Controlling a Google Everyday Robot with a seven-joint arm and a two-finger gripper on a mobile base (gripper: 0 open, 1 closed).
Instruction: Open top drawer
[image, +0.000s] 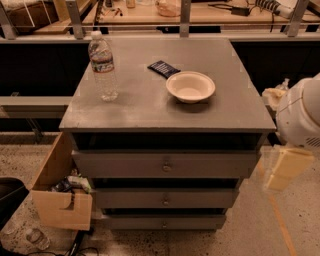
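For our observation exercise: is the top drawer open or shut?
Shut, it seems: the top drawer front sits under the tabletop edge, no interior showing. The gripper hangs to its right, not touching the knob.

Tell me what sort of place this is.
Probably a workshop or lab: a cluttered wooden workbench behind the grey cabinet, a cardboard box of odds and ends on the speckled floor, and the robot's hand hanging right of the top drawer.
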